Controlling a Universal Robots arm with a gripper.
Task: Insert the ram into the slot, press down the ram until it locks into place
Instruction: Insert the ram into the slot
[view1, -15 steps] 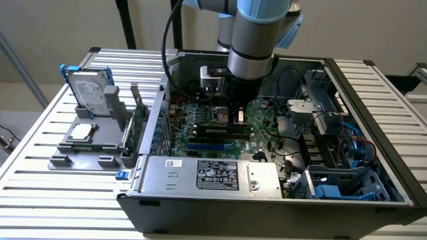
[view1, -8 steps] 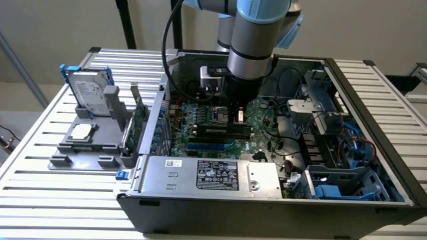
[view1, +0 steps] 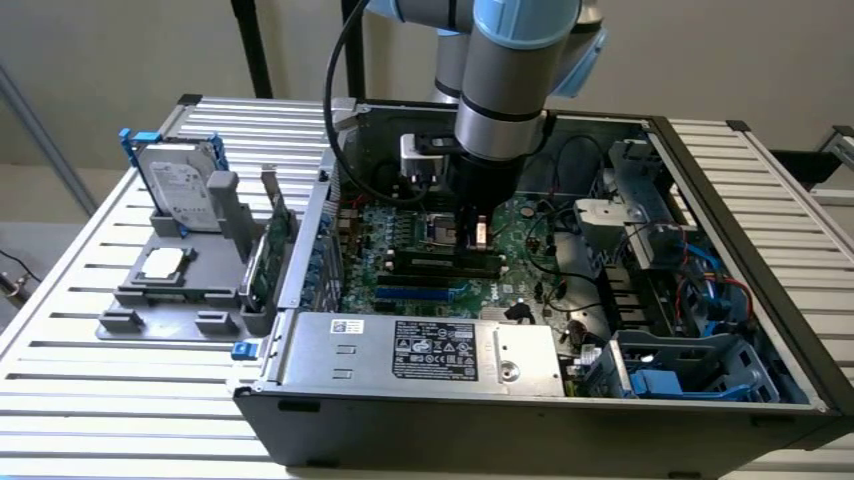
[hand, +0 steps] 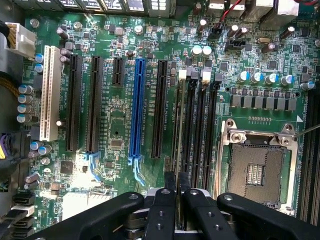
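In the exterior view the arm is seen coming down from the top centre of the frame into the open computer case (view1: 747, 260). The gripper (view1: 474, 238) is lowered to the motherboard (view1: 387, 225) in the middle of the picture, right above the row of black memory sockets (view1: 434, 266).

In the wrist view the two black fingers (hand: 162, 210) are drawn almost together, parted only by the thickness of a board. The ram (hand: 178, 130) is clamped between them and is seen edge-on as a thin pale-green line, standing upright. It is lined up along the slot (hand: 182, 76), the memory socket with a white end clip that lies nearest the black expansion sockets (hand: 159, 107). The other memory sockets run parallel on its far side, towards the open processor socket (hand: 256, 170). The lower edge of the ram meets the slot, but whether it is fully seated, or the end clips are closed, cannot be told.

The blue socket (hand: 136, 107) lies a little way off beside the black expansion sockets, untouched.

At the lower centre of the exterior view a metal power supply (view1: 427, 350) with a dark label is seen. At the exterior view's left, outside the case, a grey holder (view1: 174, 290) stands on the slatted table (view1: 80, 400). It carries a hard drive (view1: 180, 190) and an upright green expansion card (view1: 278, 250).
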